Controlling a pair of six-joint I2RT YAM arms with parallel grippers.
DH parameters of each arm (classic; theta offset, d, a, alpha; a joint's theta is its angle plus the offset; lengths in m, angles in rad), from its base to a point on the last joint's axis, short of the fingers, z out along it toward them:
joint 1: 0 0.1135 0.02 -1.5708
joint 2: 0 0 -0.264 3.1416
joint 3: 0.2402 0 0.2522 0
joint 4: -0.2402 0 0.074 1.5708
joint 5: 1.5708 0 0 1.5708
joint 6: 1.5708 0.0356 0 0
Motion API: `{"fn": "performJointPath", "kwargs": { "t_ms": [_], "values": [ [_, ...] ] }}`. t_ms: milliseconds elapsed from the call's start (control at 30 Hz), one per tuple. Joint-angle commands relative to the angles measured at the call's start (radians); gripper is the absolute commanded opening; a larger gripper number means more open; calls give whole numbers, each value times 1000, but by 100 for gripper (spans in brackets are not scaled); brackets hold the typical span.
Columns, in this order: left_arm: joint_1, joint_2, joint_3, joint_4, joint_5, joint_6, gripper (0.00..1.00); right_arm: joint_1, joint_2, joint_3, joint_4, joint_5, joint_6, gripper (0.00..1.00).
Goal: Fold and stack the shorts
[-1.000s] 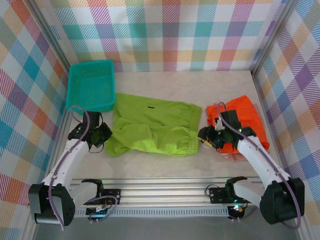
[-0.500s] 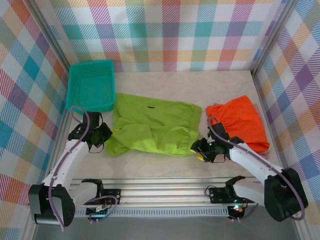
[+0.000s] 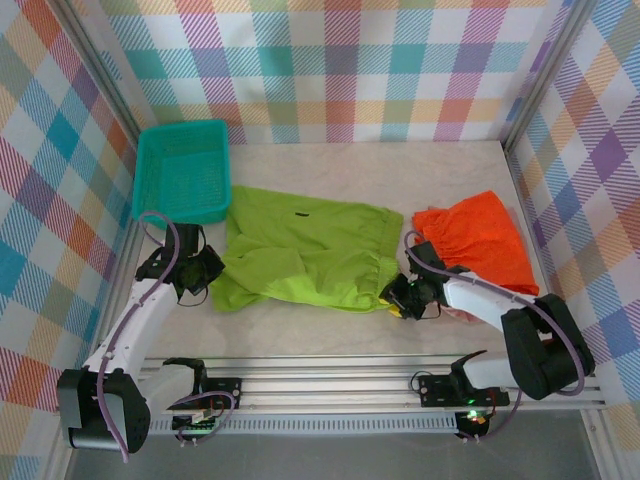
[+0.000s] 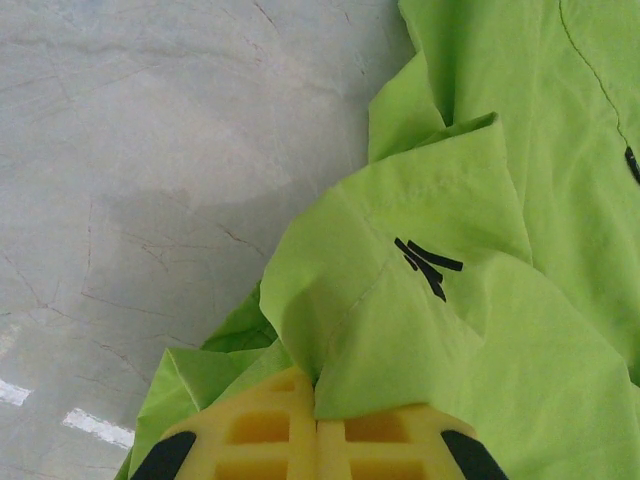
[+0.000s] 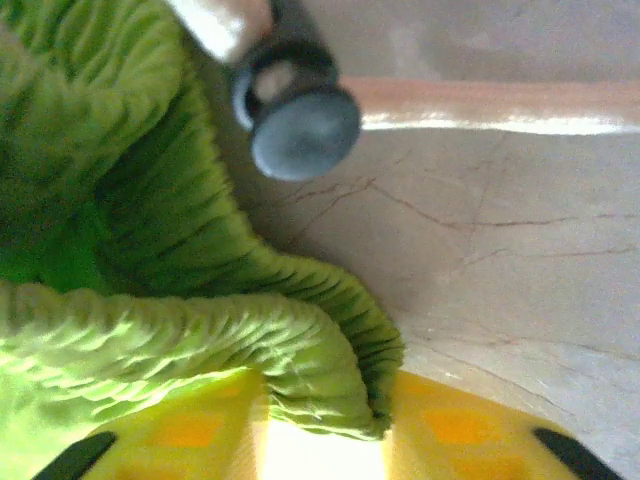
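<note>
1. the lime green shorts [image 3: 305, 250] lie spread across the middle of the table [image 3: 330, 165], wrinkled, with the gathered waistband [image 3: 385, 262] at their right end and a bunched corner at the near left.
2. a small black mark [image 3: 300, 215] sits on their far half; the left wrist view shows a black printed mark [image 4: 430, 265] on a raised fold of the same cloth [image 4: 450, 330].
3. the left gripper [image 3: 205, 275] is at that bunched left corner. in its own view the yellow pads [image 4: 250, 440] are pressed together, and a ridge of green cloth is pinched in the seam between them, so the left gripper [image 4: 315, 430] is clenched on the lime green shorts.
4. the right gripper [image 3: 400, 297] is at the near right corner of the waistband. in its own view the ruffled green edge [image 5: 150, 330] curls down between the two yellow pads [image 5: 460, 430], which stand a little apart. i cannot tell if the right gripper [image 5: 325, 440] is pressing the cloth or only bracketing it.
5. a blurred dark round knob [image 5: 295, 115] hangs above the waistband in that view, over bare table [image 5: 500, 250].
6. the orange shorts [image 3: 475, 245] lie just right of the green pair, near the right wall, with the right arm crossing their near edge.
7. a teal mesh basket [image 3: 183, 172] stands at the far left corner, its near edge close to the green shorts.
8. checked walls [image 3: 350, 60] enclose the table, and a metal rail [image 3: 330, 385] runs along the near edge.
</note>
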Motion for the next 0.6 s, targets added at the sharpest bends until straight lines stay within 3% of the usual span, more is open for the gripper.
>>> {"fn": "performJointPath", "kwargs": {
  "t_ms": [0,133,300,567],
  "values": [
    [11,-13,-6,9,-8,6,0,4,20,33,5,34,-24,19],
    [11,-38,14,-4,-13,18,0,3,25,82,-57,65,-76,0],
    [11,-96,112,-80,-56,58,0,-17,-43,206,-201,101,-185,0],
    [14,-156,327,-134,-53,125,0,-103,-144,573,-401,132,-337,0]
  ]
}}
